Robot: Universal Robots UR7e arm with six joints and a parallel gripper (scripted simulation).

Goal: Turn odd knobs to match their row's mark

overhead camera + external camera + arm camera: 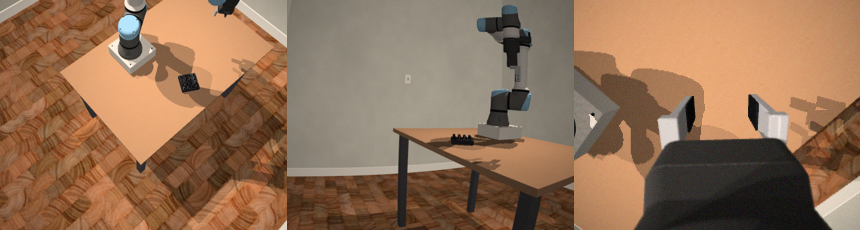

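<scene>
Top view: one knob box (189,82) sits on the table (129,112) near its right edge, inside the arm's shadow, with sixteen knobs (four rows of four).

Exterior view: one arm; its gripper (517,75) hangs high above the base.

Wrist view: two fingers spread fully apart, holding nothing.

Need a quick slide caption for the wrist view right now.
Open gripper held high above the bare table, nothing between its fingers; the knob box is out of this view.
</scene>
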